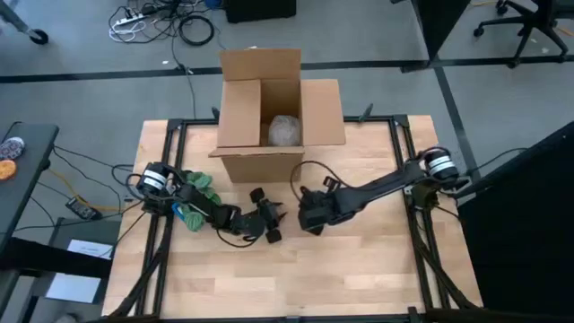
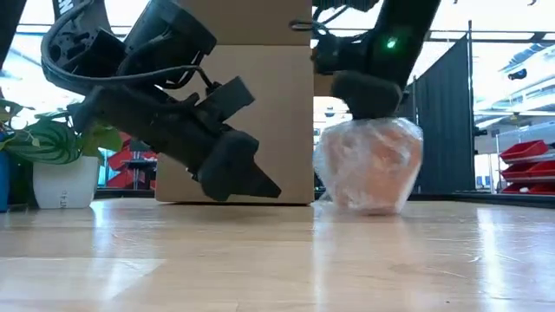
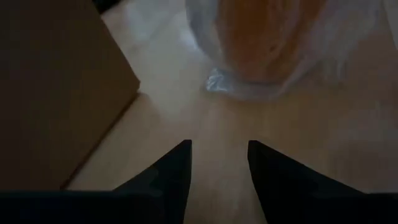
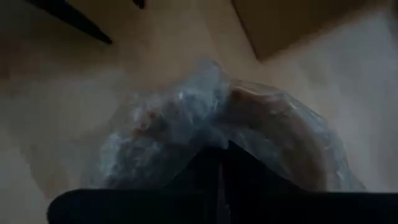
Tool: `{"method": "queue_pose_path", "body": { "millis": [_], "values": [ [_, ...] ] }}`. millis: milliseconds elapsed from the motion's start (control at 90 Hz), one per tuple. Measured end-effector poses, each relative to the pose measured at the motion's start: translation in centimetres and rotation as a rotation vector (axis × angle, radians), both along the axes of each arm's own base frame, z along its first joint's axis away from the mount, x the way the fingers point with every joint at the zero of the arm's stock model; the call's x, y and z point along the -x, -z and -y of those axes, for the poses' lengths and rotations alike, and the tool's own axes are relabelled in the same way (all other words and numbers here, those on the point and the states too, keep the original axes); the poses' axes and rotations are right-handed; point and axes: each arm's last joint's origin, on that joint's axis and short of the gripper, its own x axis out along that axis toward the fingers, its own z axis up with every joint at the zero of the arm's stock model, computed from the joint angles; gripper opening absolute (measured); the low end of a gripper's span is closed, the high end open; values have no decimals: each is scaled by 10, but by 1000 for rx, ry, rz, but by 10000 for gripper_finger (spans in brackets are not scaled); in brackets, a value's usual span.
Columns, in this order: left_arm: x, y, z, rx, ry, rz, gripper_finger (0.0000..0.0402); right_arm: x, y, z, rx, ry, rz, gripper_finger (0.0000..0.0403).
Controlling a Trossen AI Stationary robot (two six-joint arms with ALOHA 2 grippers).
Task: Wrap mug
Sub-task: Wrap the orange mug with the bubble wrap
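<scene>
The mug (image 2: 368, 165), orange and already covered in clear plastic wrap (image 3: 236, 87), stands on the tabletop (image 1: 359, 278) near its middle, just in front of the open cardboard box (image 1: 269, 112) that sits at the far edge. The right gripper (image 2: 366, 97) is directly above the mug and presses on the top of the bundle; in the right wrist view its jaws are closed together on the gathered wrap at the top, so it only presses the wrap down and does not hold the mug. The left gripper (image 3: 219, 163) is low over the tabletop beside the mug, pointing toward it, with its jaws a little open and holding nothing. Inside the box there is another wrapped bundle (image 1: 285, 128), and a small potted plant (image 2: 61, 160) stands at the left edge. I judge that the wrapping itself is nearly finished and the step in hand is securing the bundle. The next move probably asks the right gripper to draw back to the right and leave the mug on the table, though the wrap could slip or open.
</scene>
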Motion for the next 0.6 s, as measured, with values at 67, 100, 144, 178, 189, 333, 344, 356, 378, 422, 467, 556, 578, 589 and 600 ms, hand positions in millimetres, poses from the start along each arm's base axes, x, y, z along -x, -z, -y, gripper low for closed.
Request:
{"method": "queue_pose_path", "body": {
  "millis": [67,100,144,178,189,333,344,356,378,422,467,556,578,589,600],
  "values": [
    [0,-1,0,1,-1,6,142,-1,7,3,6,-15,-43,0],
    [0,-1,0,1,0,5,142,0,7,4,1,-15,-59,0],
    [0,0,0,0,-1,4,142,2,5,5,-14,-5,-66,0],
    [0,0,0,0,-1,5,142,4,1,5,-29,8,-64,0],
    [0,0,0,0,-1,5,142,6,0,6,-35,12,-64,0],
    [0,-1,0,2,-2,10,142,27,-38,4,-114,23,-4,0],
    [0,-1,0,2,-2,11,142,29,-42,4,-120,21,4,0],
    [-1,-1,0,2,-2,11,142,31,-46,4,-125,19,14,0],
    [-1,-1,0,2,-2,12,142,35,-54,3,-134,19,45,0],
    [-1,-1,0,5,-3,15,142,40,-70,3,-154,24,112,0],
    [-1,-1,0,7,-4,14,142,45,-82,3,-170,36,166,0],
    [-1,-1,0,9,-2,14,142,54,-98,6,-181,58,242,0],
    [-1,-1,0,9,-2,15,142,55,-101,6,-179,64,259,0],
    [-1,-1,0,10,-2,15,142,56,-102,6,-177,65,265,0],
    [-1,-1,0,10,-1,15,142,56,-103,7,-175,66,269,0]
  ]
}}
